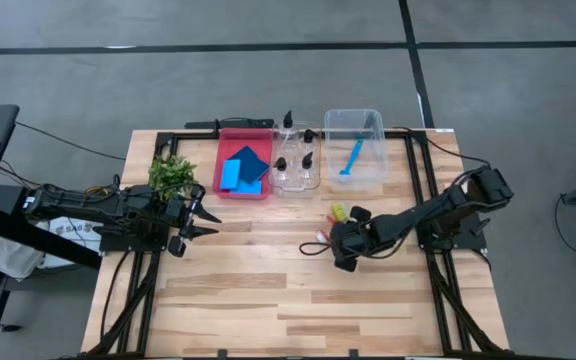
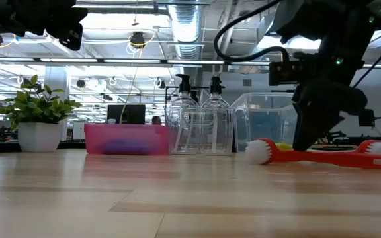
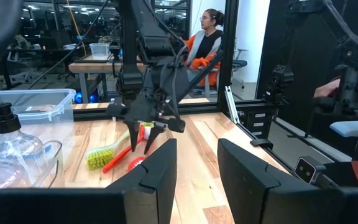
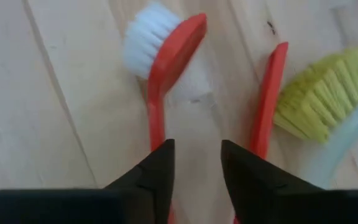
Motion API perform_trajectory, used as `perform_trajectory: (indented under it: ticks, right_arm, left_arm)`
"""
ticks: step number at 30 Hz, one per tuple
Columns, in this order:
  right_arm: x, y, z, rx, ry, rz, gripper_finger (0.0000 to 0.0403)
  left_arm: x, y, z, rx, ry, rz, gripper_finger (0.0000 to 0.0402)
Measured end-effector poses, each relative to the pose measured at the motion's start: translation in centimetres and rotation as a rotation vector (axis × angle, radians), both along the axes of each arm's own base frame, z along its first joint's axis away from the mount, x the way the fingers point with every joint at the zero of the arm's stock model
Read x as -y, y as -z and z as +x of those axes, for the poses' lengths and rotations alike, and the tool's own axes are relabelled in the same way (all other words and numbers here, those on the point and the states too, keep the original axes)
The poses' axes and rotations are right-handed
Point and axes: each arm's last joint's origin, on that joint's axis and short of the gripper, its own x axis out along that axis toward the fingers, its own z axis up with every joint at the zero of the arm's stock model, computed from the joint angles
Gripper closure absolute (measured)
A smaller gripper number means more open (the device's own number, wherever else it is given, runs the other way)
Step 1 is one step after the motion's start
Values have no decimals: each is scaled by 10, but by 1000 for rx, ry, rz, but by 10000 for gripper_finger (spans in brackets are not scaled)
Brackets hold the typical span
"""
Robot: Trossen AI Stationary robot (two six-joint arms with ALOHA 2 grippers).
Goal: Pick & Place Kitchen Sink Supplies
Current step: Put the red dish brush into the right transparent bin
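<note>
The wooden worktop (image 1: 268,290) carries a red bin (image 1: 226,152) holding several blue sponges (image 1: 245,167), a clear tray of pump bottles (image 1: 296,160), and a clear bin (image 1: 370,130) with a blue brush (image 1: 352,158) inside. Near the right arm, two red brushes (image 4: 160,68) and a yellow-green brush (image 4: 319,99) lie loose on the wood, close together.

The likely trouble is that crowding: one red handle runs just beside the other, with the yellow-green bristles almost against it, so a descent slightly off line could pinch two handles at once or push a brush aside.

The right claw (image 4: 194,165) hangs low over the red brushes, fingers parted by a narrow gap and holding nothing; the wrist view shows bare wood between them. The left claw (image 1: 200,222) waits open and empty beside the plant (image 1: 171,176).
</note>
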Motion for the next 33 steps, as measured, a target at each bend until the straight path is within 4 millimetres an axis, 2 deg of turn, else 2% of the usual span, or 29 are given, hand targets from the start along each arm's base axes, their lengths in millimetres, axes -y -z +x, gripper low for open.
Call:
perform_trajectory:
  ticks: [6,11,23,33]
  right_arm:
    - [-1,2,1,-3,-3,6,214]
    - [0,-5,-1,11,-15,1,187]
    - [-4,-18,-1,91,-51,62,188]
    - [-8,3,7,31,-68,102,188]
  left_arm:
    - [0,0,0,0,0,0,284]
    - [0,0,0,0,0,0,284]
    - [0,0,0,0,0,0,284]
    - [0,0,0,1,0,0,284]
